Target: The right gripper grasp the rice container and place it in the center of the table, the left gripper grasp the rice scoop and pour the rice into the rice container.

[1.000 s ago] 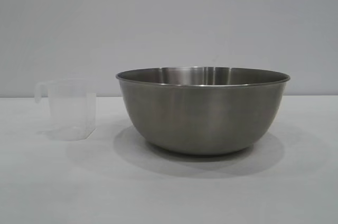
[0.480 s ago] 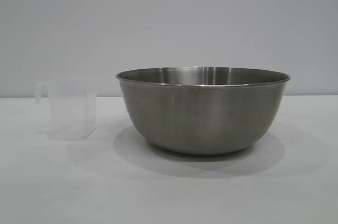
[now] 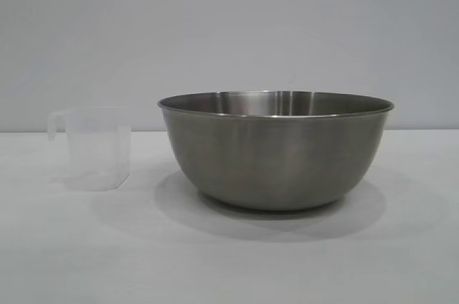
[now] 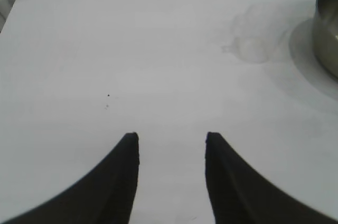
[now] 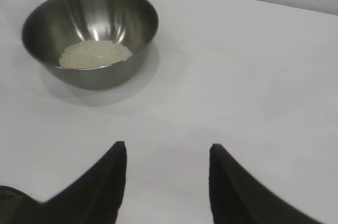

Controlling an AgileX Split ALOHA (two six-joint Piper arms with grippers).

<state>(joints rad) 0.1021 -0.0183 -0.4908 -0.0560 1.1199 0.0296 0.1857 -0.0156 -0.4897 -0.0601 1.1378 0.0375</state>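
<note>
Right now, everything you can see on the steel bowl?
The rice container is a large round steel bowl, brushed grey with a thin rolled rim. It stands upright on the white table, right of the rice scoop and apart from it. A pale heap of rice lies inside. Neither tool touches it.

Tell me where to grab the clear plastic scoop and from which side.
Grip the rice scoop by its loop handle, which juts from the side away from the rice container. That side is free, so approaching there likely avoids the steel rim; the cup walls look wide.
</note>
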